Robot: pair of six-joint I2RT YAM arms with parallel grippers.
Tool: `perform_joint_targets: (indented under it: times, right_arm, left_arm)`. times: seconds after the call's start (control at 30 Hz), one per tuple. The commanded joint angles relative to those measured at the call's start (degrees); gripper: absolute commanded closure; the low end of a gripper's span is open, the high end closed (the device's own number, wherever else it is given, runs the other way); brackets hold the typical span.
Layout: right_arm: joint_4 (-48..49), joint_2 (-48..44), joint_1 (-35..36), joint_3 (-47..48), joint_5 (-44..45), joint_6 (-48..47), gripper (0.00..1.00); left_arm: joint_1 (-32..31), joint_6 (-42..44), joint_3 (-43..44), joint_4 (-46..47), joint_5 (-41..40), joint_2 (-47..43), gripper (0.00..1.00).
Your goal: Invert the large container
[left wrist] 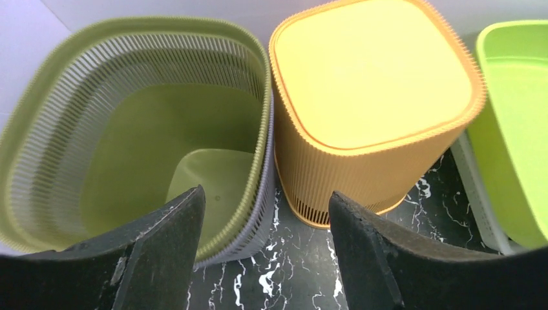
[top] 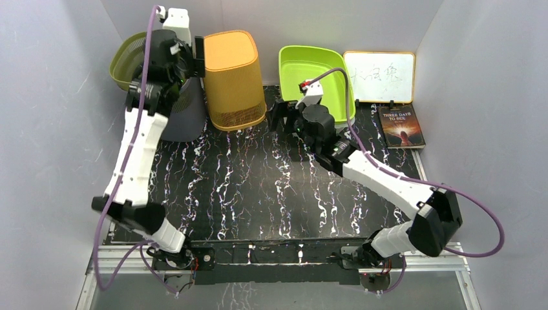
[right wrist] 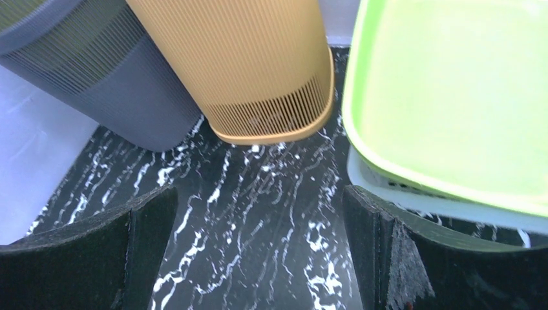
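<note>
- Book (top: 402, 126), dark cover, lay flat at the far right corner of the table (top: 258, 187). The title was in light capitals on two lines near the top of the cover and read "THREE DAYS" / "TO SEE". The second line was small in the top view, so that read was less sure.
- Whiteboard (top: 379, 76), orange frame, sat just behind the book. It had dark handwritten marks across the middle that looked like about three Chinese characters. The strokes were too thin and blurred to tell which ones.

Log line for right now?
orange container: upside down | green basket: upright | left gripper: jaws open | right gripper: jaws open, empty
</note>
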Motion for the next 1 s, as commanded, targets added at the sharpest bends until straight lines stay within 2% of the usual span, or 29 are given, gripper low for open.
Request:
perform_joint_targets:
  times: [0.0,0.2,0.43,0.67,0.8,0.87,0.9,0.97]
  right_arm:
    - [-5.2,-5.9,0.0,-4.2,4.4,0.7,0.02]
    - [-5.9,-11.6,0.0,-7.9,7.9,0.8,0.02]
    - [-6.5,-11.5,-0.1,-9.2,8.5,0.7,0.02]
    - [-6.5,-10.9,-0.1,-10.1,8.2,1.5,0.02]
    - [-6.5,-10.4,0.0,-10.1,8.1,1.5,0.02]
    - [-6.7,-10.0,0.0,-10.1,8.0,1.4,0.02]
    - [-6.8,-9.8,0.0,-10.2,8.0,1.3,0.02]
    - [-6.9,-9.6,-0.1,-10.3,8.0,1.3,0.02]
  left_arm:
    - [7.8,-2.8,4.3,-4.8,17.6,5.7,0.33]
    - [10.6,-3.3,1.9,-2.8,27.1,7.7,0.36]
    - [12.3,-2.3,0.0,-1.9,26.7,7.5,0.4]
    - [12.5,1.3,-1.0,-4.6,21.4,7.3,0.45]
    - [12.7,1.9,-4.9,-3.9,18.1,6.0,0.53]
    - [12.8,1.3,-6.4,-2.4,17.4,4.8,0.76]
    - [12.9,1.2,-7.0,-1.8,17.2,4.2,0.79]
    - [12.9,1.1,-7.4,-1.7,17.3,3.9,0.8]
